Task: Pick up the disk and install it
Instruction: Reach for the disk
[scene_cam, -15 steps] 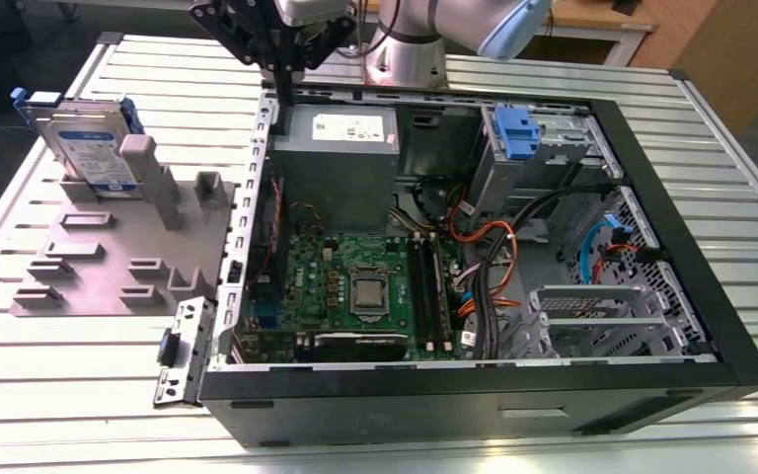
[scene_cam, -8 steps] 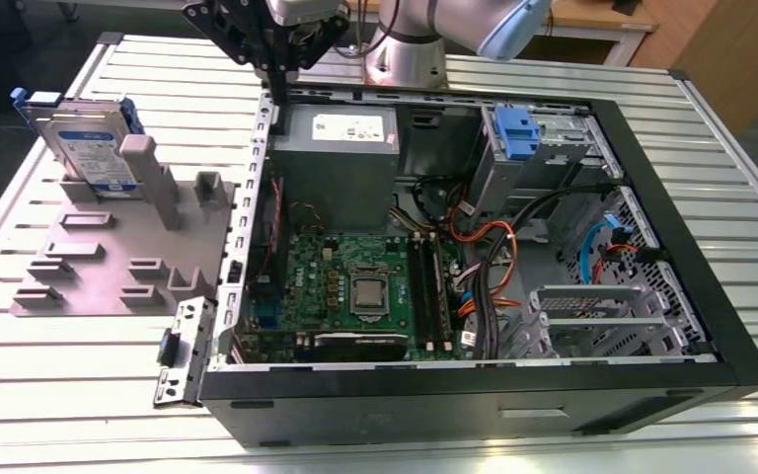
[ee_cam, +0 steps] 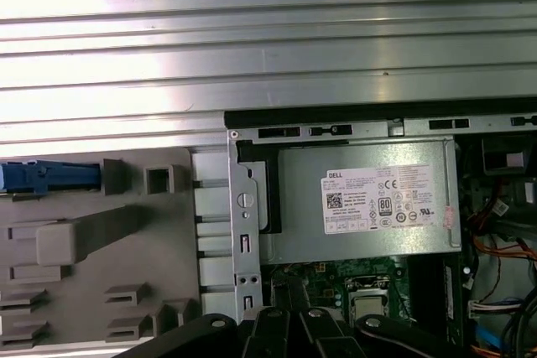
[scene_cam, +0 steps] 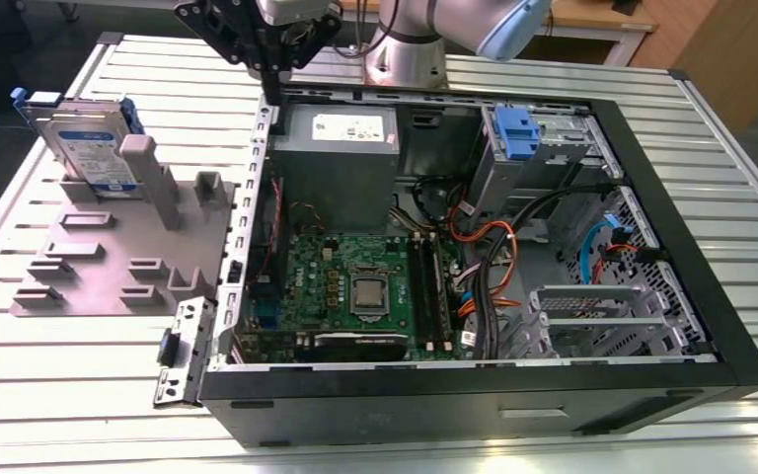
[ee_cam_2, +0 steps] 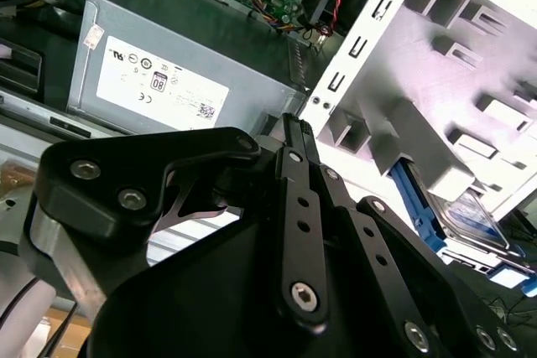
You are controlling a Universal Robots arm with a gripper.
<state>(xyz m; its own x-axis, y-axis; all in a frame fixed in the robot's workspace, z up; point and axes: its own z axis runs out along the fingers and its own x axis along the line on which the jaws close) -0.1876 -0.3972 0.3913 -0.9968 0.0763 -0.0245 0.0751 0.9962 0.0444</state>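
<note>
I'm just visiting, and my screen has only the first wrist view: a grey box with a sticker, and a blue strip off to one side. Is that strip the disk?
Observer: Yes. In the exterior view the disk stands on edge in a grey holder, outside the computer case, its label showing.
Visitor: Has the arm grabbed it?
Observer: No. The gripper hangs over the case's rim near the grey box, apart from the disk.

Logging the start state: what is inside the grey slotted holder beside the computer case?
The disk stands upright in an end slot of the grey holder, with blue rails along its edges. Its lower edge is covered by the holder's blocks.
</note>
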